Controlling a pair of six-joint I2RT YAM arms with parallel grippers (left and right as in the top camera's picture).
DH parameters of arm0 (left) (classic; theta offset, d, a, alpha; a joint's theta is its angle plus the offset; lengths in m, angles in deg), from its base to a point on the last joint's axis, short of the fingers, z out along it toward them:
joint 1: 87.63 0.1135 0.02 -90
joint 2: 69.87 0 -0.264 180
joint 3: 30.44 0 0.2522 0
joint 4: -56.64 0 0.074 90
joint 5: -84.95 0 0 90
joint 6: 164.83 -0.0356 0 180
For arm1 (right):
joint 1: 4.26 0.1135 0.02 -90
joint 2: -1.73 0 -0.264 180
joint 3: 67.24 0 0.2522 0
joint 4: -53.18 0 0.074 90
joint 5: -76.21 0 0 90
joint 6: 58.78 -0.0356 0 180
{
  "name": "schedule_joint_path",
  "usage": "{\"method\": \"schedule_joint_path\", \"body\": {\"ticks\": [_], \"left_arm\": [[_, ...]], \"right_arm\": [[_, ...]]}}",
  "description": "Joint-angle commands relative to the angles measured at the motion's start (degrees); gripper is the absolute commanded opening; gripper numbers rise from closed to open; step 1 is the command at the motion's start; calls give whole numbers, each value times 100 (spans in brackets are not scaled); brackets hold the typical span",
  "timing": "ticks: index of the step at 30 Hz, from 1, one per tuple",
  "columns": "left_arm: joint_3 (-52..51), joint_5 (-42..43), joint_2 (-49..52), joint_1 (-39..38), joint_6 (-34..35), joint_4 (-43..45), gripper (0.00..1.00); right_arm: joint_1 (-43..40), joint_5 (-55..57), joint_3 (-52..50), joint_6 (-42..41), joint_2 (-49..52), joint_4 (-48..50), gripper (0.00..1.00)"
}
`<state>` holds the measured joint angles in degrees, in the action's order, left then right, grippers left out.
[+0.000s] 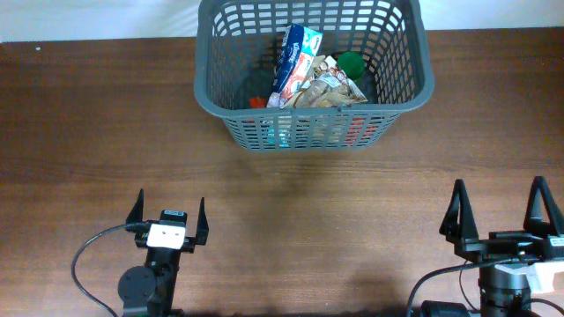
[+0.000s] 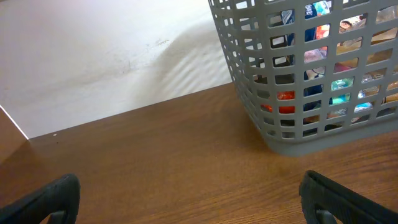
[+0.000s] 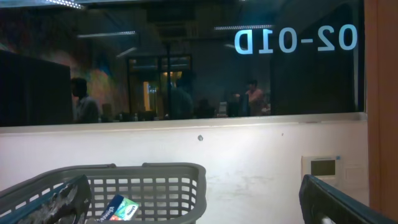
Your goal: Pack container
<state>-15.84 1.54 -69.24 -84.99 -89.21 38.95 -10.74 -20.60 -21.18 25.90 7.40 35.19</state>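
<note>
The container (image 1: 308, 130) sat at the far side of the table (image 1: 88, 132), a little right of centre. It already held a blue-and-white packet (image 1: 295, 62), a crinkled snack bag (image 1: 330, 88) and a green item (image 1: 352, 62). No loose goods showed on the table, so the packing looked finished or nearly so. The left gripper (image 1: 171, 201), near left, and the right gripper (image 1: 499, 185), near right, both had their jaws spread wide around nothing. Any next move would call for a fresh item within reach.
</note>
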Motion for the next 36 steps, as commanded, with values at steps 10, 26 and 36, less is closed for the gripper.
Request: {"method": "schedule_joint_path", "body": {"ticks": [10, 26, 36], "left_arm": [[-33, -44, -26, -24, -50, -20, 99], [-33, -44, -28, -24, -50, -20, 99], [-33, -44, -28, -24, -50, -20, 99]], "right_arm": [[96, -50, -426, 39, -546, 39, 99], [208, -31, -535, 39, -546, 155, 99], [208, -55, -962, 37, -546, 962, 99]]}}
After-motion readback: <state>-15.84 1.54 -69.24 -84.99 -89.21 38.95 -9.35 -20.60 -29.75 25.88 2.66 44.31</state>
